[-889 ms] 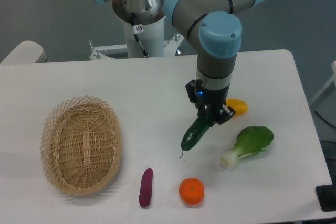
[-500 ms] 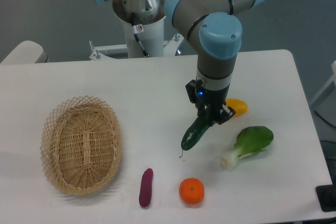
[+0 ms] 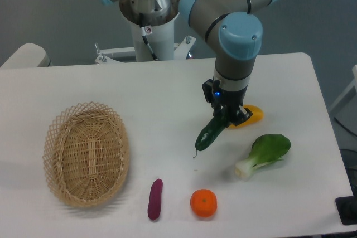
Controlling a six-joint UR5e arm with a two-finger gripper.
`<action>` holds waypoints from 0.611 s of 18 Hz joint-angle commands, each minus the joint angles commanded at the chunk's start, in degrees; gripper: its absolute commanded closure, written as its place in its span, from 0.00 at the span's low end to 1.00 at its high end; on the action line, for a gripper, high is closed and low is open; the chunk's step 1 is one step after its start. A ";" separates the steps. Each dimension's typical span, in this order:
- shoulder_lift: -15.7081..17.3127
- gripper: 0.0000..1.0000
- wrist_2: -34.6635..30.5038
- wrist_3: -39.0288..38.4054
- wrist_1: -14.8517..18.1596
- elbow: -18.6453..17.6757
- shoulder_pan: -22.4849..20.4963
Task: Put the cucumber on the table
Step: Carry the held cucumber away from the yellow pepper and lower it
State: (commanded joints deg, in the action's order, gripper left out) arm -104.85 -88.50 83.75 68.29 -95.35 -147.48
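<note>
The dark green cucumber hangs tilted from my gripper, its thin stem tip pointing down and left, well above the white table. The gripper is shut on the cucumber's upper end, right of the table's centre. The stem tip does not touch the tabletop.
A wicker basket stands at the left. A purple vegetable and an orange lie near the front edge. A bok choy lies right of the cucumber. A yellow-orange item sits behind the gripper.
The gripper with the cucumber has stayed at about the same height and shifted slightly right and toward the back. Everything else is as before.
</note>
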 joint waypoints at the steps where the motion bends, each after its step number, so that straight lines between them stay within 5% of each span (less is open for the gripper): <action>1: 0.35 0.79 0.00 0.09 0.00 -0.62 0.18; 3: 0.27 0.79 -0.35 -0.26 -1.22 -2.46 0.44; 7: 0.00 0.79 -0.44 -0.70 -11.76 -8.96 0.62; 11: -2.01 0.79 -0.53 -1.13 -13.88 -9.32 2.90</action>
State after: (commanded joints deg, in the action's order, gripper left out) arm -106.87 -89.03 82.62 54.41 -104.68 -144.59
